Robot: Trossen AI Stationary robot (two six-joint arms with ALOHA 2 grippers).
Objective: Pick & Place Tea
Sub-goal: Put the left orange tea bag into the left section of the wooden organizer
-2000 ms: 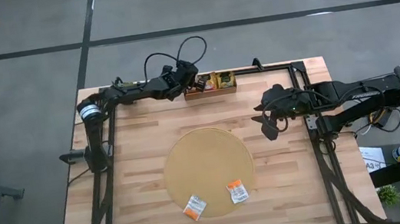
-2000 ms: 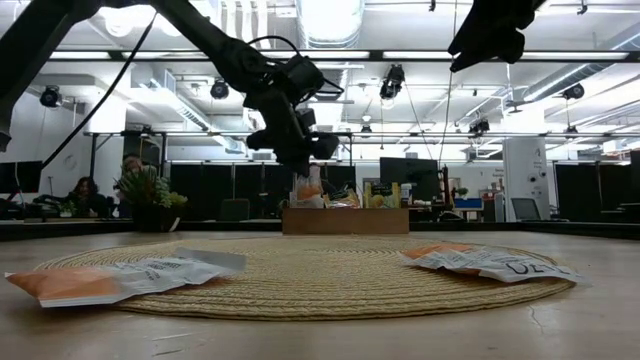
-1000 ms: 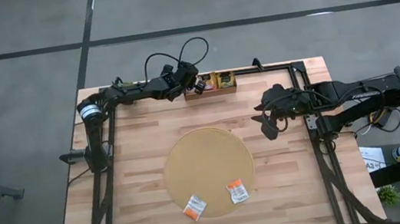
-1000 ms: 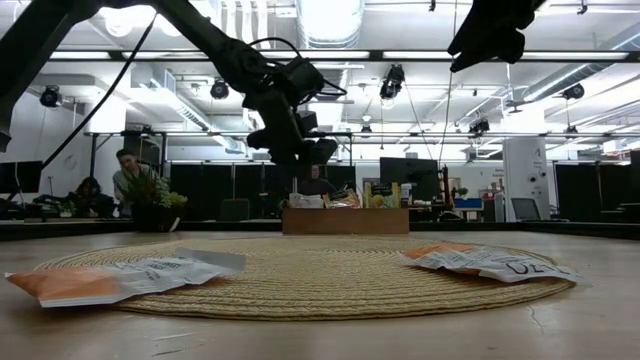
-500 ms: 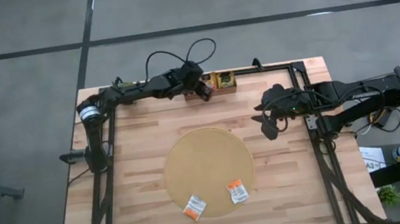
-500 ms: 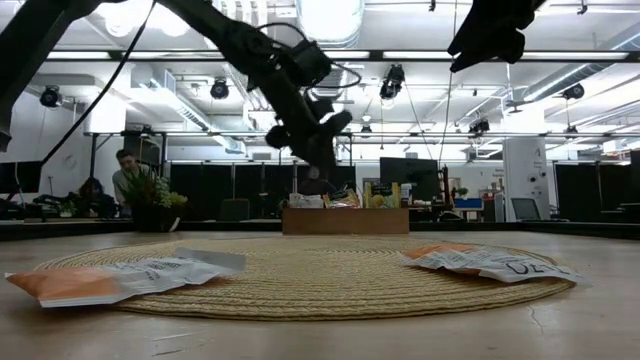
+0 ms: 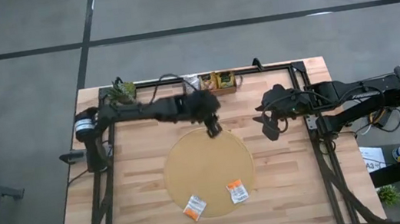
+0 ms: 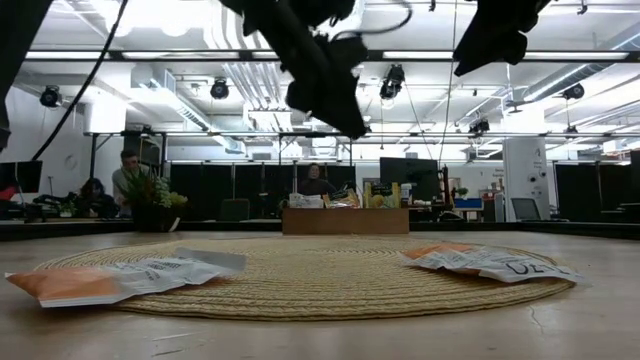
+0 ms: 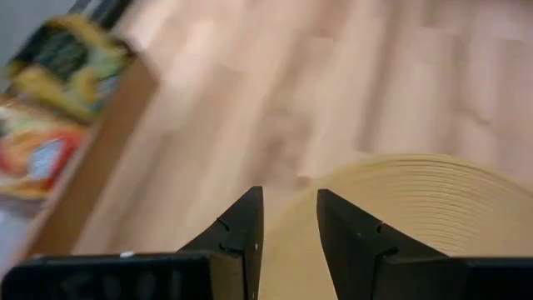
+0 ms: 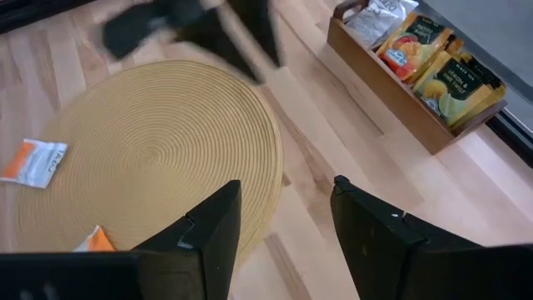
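The left gripper [image 7: 215, 128] hung above the twelve o'clock edge of the large round tan woven mat [image 7: 209, 172], its two dark fingers [image 9: 242, 227] a narrow gap apart with nothing visible between them. The right gripper [image 7: 266, 128] waited over the pale wooden table [image 7: 138, 174] at the mat's two o'clock, fingers [image 10: 215, 218] apart and empty. Two small flat orange-and-white tea sachets lay on the mat: one [image 7: 194, 207] at seven o'clock, the other [image 7: 236, 191] at five o'clock, well apart. More tea sachets [image 10: 420, 50], orange and dark green with yellow, stood in the small brown wooden compartment tray [image 7: 216, 83] at the table's twelve o'clock edge, beyond the mat
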